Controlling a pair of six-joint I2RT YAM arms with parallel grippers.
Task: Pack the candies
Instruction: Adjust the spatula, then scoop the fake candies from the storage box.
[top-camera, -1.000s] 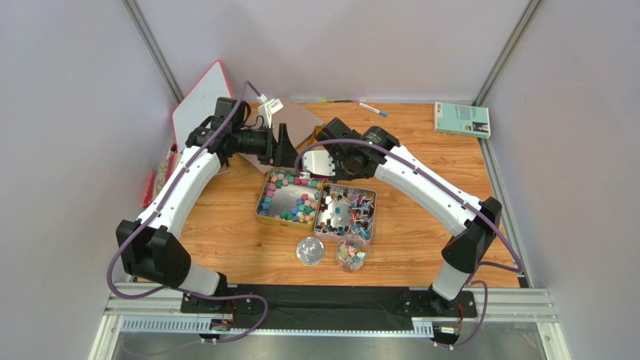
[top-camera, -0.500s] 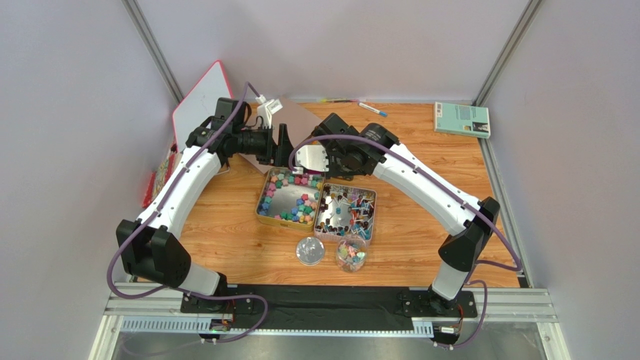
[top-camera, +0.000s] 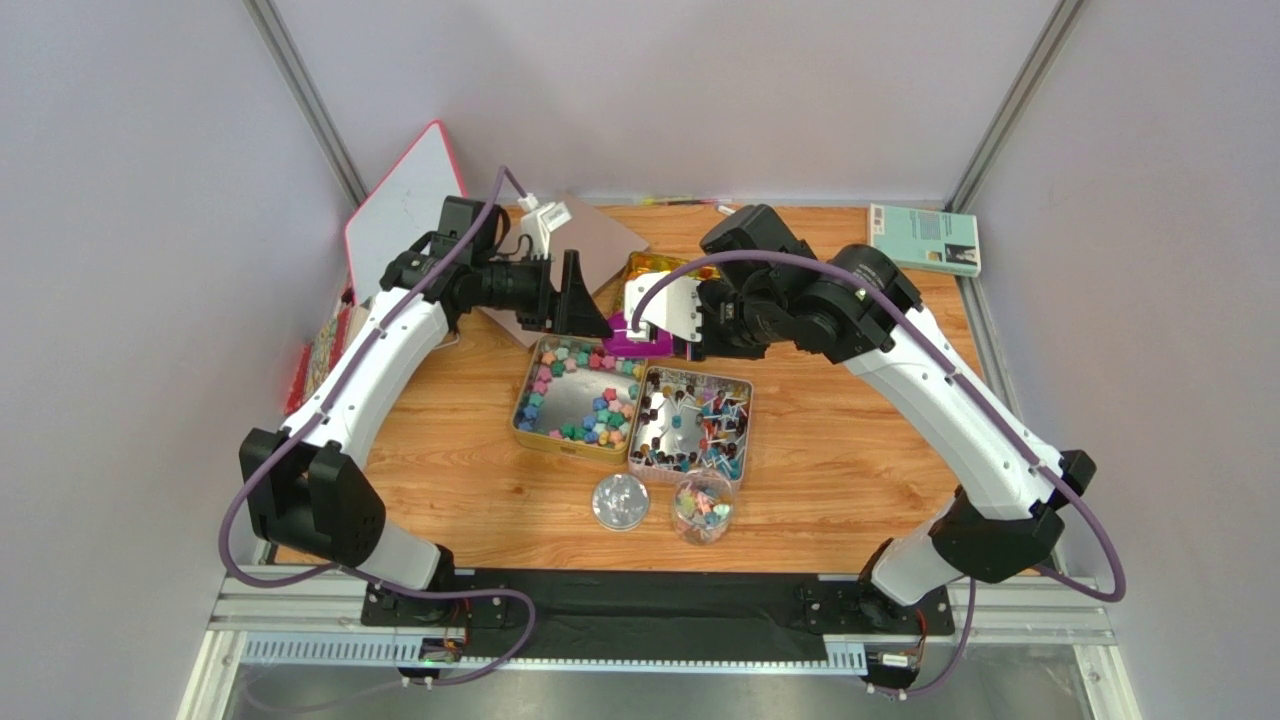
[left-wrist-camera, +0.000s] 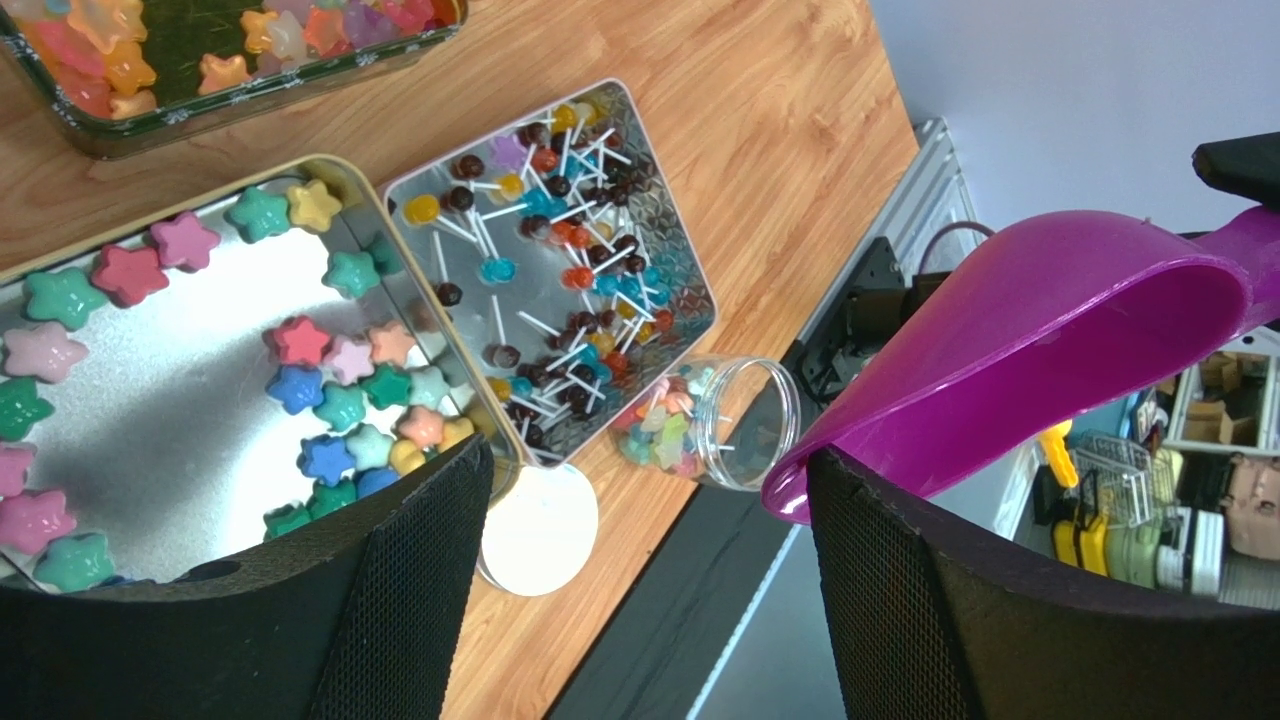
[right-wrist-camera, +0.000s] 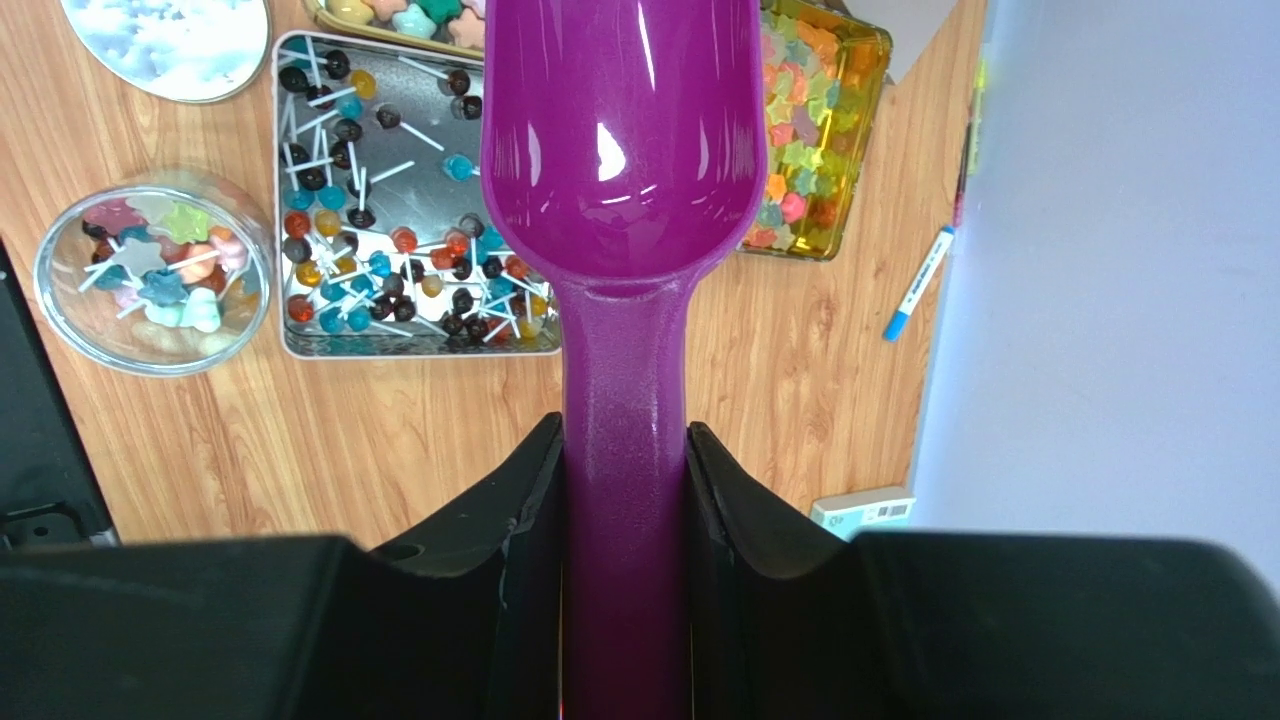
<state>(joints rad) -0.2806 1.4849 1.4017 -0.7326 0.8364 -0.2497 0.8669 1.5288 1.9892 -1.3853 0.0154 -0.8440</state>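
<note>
Star-shaped pastel candies (top-camera: 579, 398) lie in a gold tin (left-wrist-camera: 451, 338). Lollipops fill a silver tin (top-camera: 691, 420) beside it. A clear jar (top-camera: 702, 510) at the front holds a few candies, and its lid (top-camera: 619, 503) lies next to it. A third tin of orange-yellow candies (right-wrist-camera: 812, 135) stands at the back. My right gripper (right-wrist-camera: 624, 428) is shut on the handle of the purple scoop (right-wrist-camera: 624, 150), which is empty and held above the tins' far edge. My left gripper (left-wrist-camera: 649, 450) is open and empty, just left of the scoop (left-wrist-camera: 1037, 360).
A red-rimmed whiteboard (top-camera: 398, 203) leans at the back left. A teal book (top-camera: 923, 237) lies at the back right, with a blue pen (right-wrist-camera: 917, 285) near the back wall. A brown sheet (top-camera: 601, 240) lies behind the left gripper.
My right arm has swung right and back, carrying the purple scoop up from behind the tins. My left gripper has shifted slightly right.
</note>
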